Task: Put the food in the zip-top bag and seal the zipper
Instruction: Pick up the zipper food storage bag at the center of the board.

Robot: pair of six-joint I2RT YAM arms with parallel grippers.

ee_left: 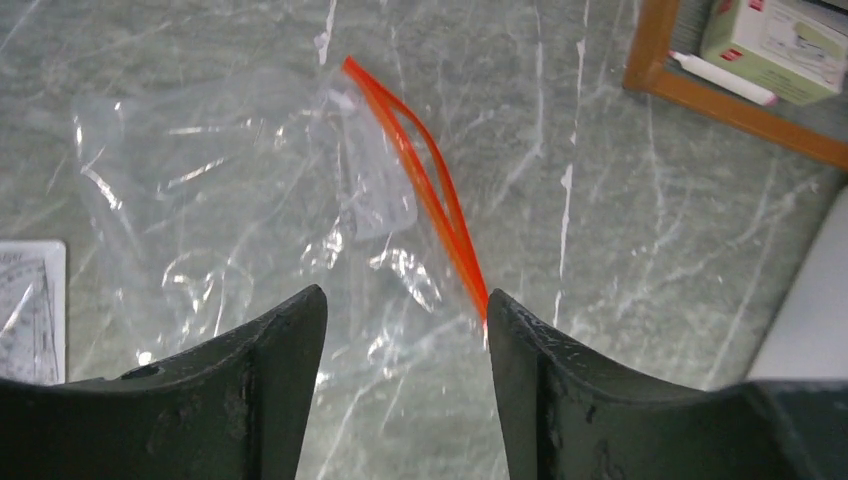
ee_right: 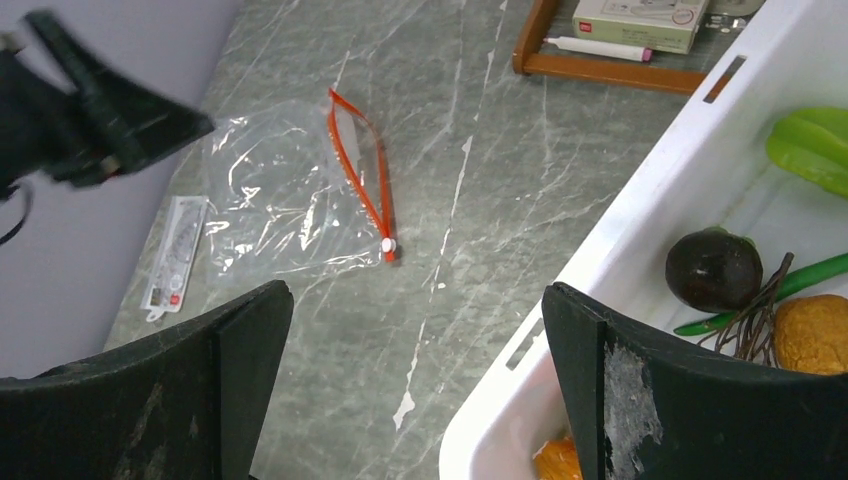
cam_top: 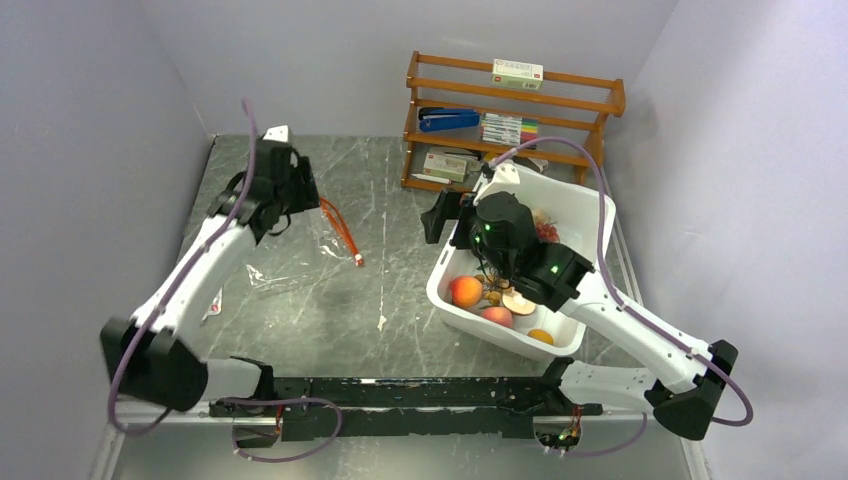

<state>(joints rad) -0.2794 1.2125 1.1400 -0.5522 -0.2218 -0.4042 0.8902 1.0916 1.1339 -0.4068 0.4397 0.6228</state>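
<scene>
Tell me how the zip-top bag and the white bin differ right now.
The zip-top bag is clear, the white bin opaque. The bag lies flat; the bin stands deep-walled. The bag holds nothing, while the bin holds the food. Both rest on the table, and both are open.

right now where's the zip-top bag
In the top view the zip-top bag lies on the table's left side, by the left gripper, its red zipper facing the white bin.
</scene>
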